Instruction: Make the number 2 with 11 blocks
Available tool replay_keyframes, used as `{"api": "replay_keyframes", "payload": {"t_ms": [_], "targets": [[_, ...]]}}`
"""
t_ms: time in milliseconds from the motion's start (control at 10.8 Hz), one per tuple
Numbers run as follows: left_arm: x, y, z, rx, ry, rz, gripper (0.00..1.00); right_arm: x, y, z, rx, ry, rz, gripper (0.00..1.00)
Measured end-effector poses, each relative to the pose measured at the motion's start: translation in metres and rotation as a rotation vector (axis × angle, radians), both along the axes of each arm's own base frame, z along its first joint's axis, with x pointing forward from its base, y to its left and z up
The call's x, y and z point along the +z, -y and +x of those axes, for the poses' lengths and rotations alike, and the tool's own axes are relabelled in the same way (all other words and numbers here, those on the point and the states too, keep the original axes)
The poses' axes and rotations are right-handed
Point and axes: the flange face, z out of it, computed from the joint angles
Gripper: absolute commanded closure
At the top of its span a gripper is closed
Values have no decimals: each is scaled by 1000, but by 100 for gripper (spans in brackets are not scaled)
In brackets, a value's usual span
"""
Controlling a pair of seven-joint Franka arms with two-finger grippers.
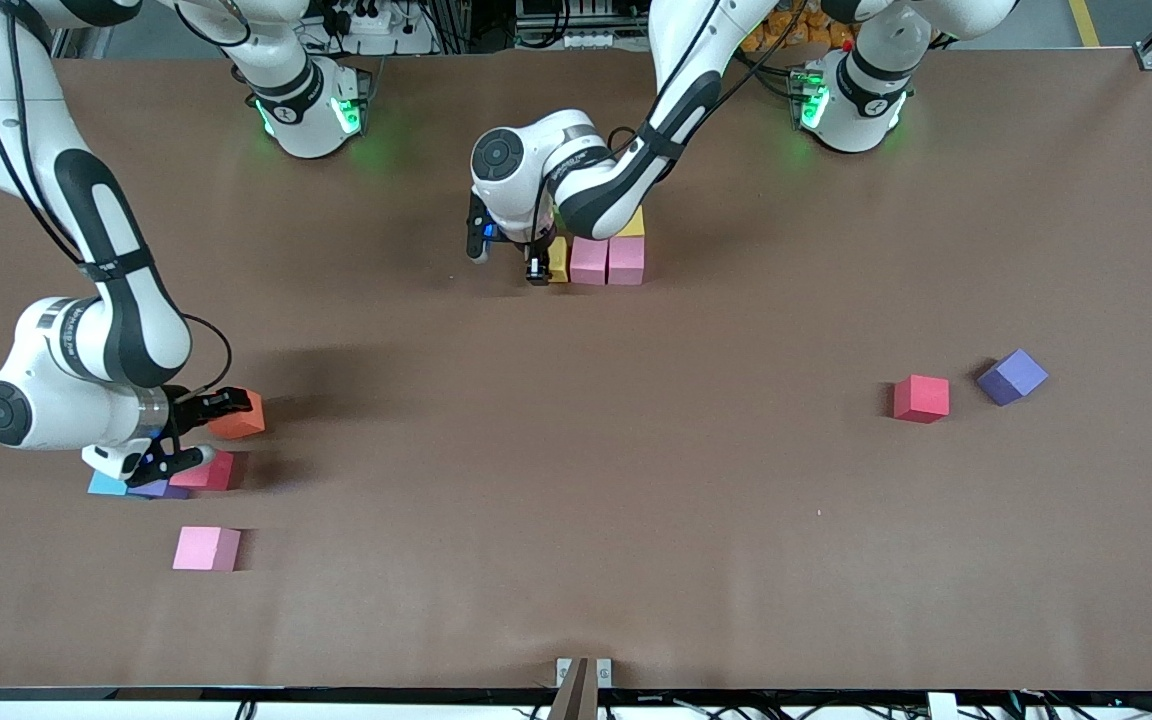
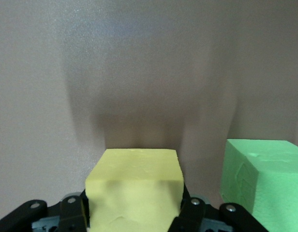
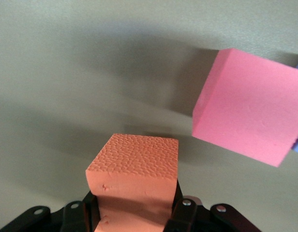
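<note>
Left arm [image 1: 636, 170] reached in from its base toward the table's middle, wrist bent down, left gripper [image 1: 536, 262] low at the table with fingers [image 2: 192, 215] clamped on a yellow block [image 2: 134, 191]. Right arm [image 1: 106, 290] stretched out to its own end of the table, forearm angled toward the front camera and wrist turned sideways. Right gripper [image 1: 191, 430] held just above the table, fingers [image 3: 185, 215] pinched on an orange block [image 3: 134, 183].
</note>
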Motion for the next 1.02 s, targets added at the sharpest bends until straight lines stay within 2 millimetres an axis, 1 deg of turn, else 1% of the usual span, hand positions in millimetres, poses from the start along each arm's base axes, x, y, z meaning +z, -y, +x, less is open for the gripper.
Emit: {"api": "replay_keyframes", "payload": {"t_ms": [465, 743, 1022], "targets": [[-2, 2, -7, -28, 8, 8, 59, 0, -13, -1, -17, -15, 23, 49], [-3, 2, -8, -33, 11, 10, 58, 0, -23, -1, -27, -23, 26, 49], [-3, 1, -8, -33, 10, 11, 58, 0, -39, 0, -31, -27, 25, 49]]}}
